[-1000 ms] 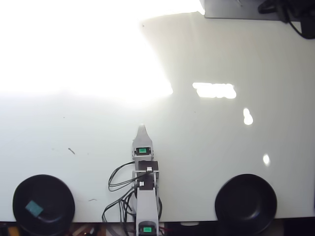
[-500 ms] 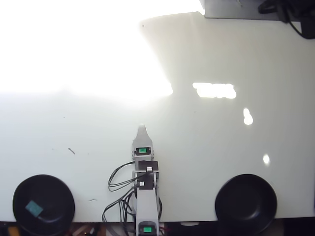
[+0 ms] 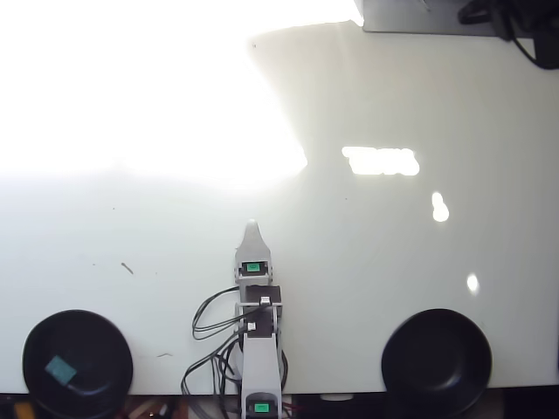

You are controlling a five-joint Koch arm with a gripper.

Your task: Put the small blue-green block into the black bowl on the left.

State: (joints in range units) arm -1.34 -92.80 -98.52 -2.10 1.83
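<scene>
In the overhead view the small blue-green block (image 3: 60, 369) lies inside the black bowl (image 3: 98, 339) at the bottom left, left of the bowl's middle. My gripper (image 3: 252, 229) points up the frame from the arm at the bottom centre, well right of that bowl and apart from it. Only one pale tip shows, with the jaws stacked one behind the other, so its state cannot be read. Nothing shows between the jaws.
A twin black bowl (image 3: 437, 360) sits at the bottom right. Black cables (image 3: 208, 319) loop left of the arm. Strong glare washes out the upper left of the white table (image 3: 393, 244). A grey box (image 3: 419, 16) and dark cords lie at the top right.
</scene>
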